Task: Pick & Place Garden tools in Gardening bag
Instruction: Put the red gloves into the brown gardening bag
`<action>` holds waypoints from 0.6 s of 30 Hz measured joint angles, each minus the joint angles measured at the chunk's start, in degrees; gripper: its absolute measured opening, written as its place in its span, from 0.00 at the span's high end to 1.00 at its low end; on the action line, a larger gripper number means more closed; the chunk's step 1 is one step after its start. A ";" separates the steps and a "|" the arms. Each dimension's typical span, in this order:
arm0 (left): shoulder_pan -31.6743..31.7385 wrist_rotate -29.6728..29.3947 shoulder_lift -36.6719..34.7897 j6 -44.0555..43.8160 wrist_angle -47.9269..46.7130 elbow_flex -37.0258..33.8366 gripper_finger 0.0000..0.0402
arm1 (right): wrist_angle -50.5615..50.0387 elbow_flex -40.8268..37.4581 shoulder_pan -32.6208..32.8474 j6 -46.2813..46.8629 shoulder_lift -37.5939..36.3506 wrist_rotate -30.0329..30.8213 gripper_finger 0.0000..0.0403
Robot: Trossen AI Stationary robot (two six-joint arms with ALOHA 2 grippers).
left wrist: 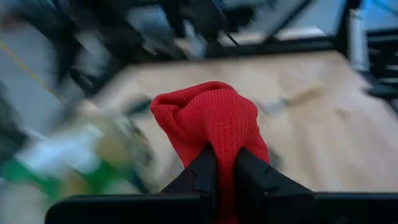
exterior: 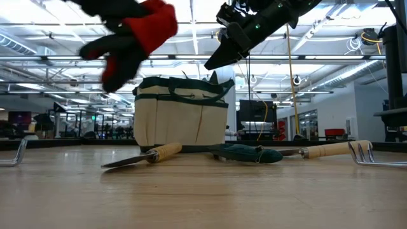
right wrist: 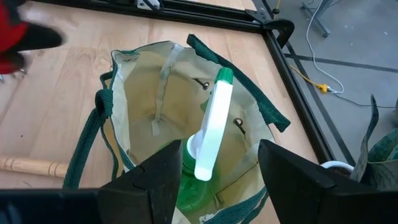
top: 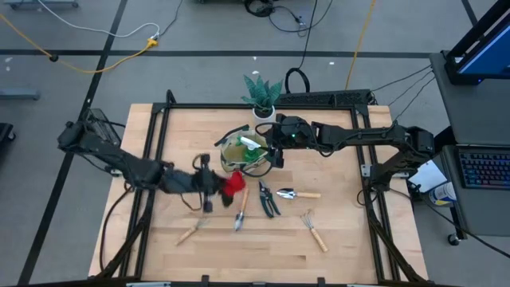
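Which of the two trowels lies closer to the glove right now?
The wooden-handled trowel just below the red glove, not the trowel right of the shears.

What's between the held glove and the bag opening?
The right gripper, open, hangs over the gardening bag's mouth, with the spray bottle standing inside. The left gripper holds the glove lifted beside the bag; nothing else stands between.

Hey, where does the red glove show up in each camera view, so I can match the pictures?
High view: red glove at table centre, just below the gardening bag.
Low view: glove in the air, upper left, above the bag.
Left wrist view: glove centre, pinched in the left gripper.
Right wrist view: red blur at top-left edge.
Shared landmark: the bag.
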 joint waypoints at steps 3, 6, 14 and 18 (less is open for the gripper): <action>4.30 -1.17 -0.46 9.31 7.17 0.02 0.94 | 0.00 0.00 0.00 -0.02 0.00 0.00 0.50; 9.31 -0.97 -0.46 17.08 13.89 0.03 0.96 | -0.02 0.00 0.02 -0.02 0.00 0.00 0.50; 20.82 5.17 -0.04 19.75 17.52 0.04 0.94 | -0.80 0.00 0.02 -0.02 -0.02 -0.02 0.50; 23.37 12.28 1.37 16.69 15.77 0.04 0.97 | -0.68 0.00 0.01 -0.05 -0.02 -0.02 0.51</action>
